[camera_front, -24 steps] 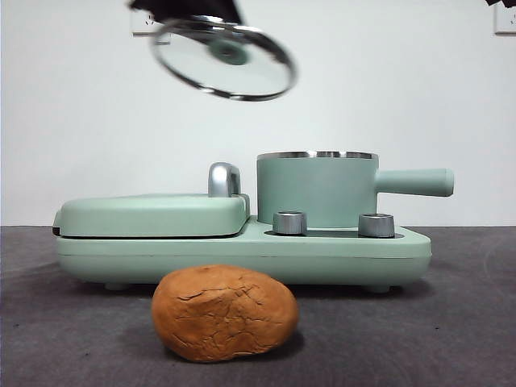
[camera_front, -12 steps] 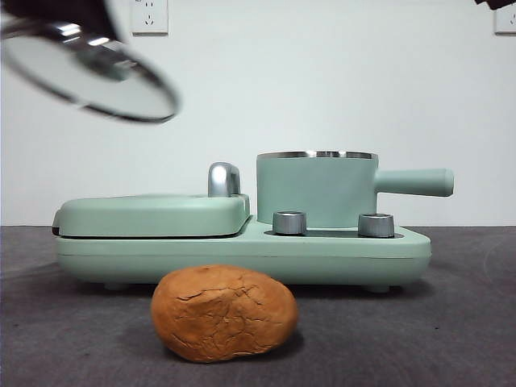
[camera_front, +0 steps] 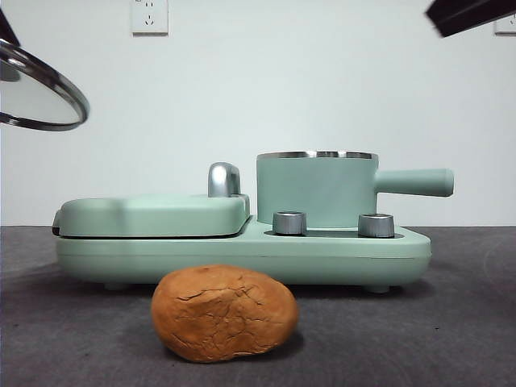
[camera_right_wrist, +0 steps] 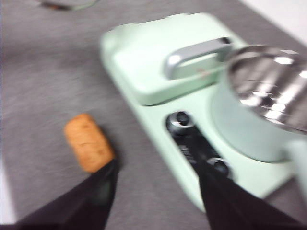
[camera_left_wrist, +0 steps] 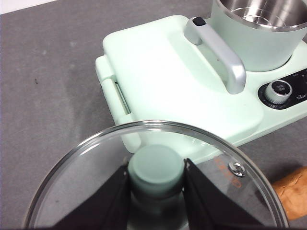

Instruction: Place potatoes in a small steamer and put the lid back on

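In the front view, the potato [camera_front: 224, 314] is seen lying on the gray counter [camera_front: 451, 339], just in front of the green cooker [camera_front: 242, 250]. It is not touched by any gripper. The small steamer [camera_front: 317, 190] is seen standing on the cooker beside the flat griddle cover [camera_front: 153, 214], with nothing on top of it. The lid [camera_front: 36, 89] is held high in the air at the far edge, well apart from the steamer. A black tip of an arm is seen at the other top corner.

In the left wrist view, the left gripper [camera_left_wrist: 156, 179] is seen closed tight on the green knob [camera_left_wrist: 156, 168] of the glass lid. The griddle's chrome handle [camera_left_wrist: 218, 55] and the steamer's open steel rim are seen past the lid.

In the right wrist view, which is blurred, the right gripper [camera_right_wrist: 156, 184] is seen part open with nothing held. It hangs above the counter, and the potato lies near one jaw. The inside of the steamer looks empty here.

So the lid is already off, and that part looks done. The potato is not yet picked up or put into the steamer. After that, the lid has to be set back on top.
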Motion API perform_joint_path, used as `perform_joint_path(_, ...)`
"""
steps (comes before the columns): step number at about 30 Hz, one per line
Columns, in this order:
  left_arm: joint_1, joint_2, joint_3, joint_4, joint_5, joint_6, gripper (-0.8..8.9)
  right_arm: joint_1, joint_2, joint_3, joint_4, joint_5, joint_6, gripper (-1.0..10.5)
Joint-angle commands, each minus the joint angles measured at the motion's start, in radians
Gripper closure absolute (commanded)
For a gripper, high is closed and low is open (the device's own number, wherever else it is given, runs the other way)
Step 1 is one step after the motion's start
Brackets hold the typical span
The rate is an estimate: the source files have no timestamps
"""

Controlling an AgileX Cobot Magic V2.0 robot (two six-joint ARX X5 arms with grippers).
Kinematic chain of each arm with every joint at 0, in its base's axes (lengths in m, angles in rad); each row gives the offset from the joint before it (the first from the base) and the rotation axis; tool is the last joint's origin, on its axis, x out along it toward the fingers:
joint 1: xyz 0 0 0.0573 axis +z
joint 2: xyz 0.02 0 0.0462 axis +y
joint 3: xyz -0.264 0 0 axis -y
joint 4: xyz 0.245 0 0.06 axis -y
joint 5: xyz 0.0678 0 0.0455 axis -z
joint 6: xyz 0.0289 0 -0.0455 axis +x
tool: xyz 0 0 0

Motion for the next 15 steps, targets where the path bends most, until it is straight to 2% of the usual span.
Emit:
perform_joint_path(1,0.002,-0.01,0.014,0.034,0.0,-0.011,8.03,0.077,0.063,0.017,0.007,-0.004,-0.023,6.3)
perform_joint_path(7,0.005,-0.012,0.014,0.036,0.0,-0.015,8.03,0.197,0.204,0.017,0.022,0.015,-0.068,6.3)
perform_joint_path(15,0.005,-0.012,0.014,0.036,0.0,-0.015,8.03,0.264,0.409,0.017,0.113,0.015,-0.071,6.3)
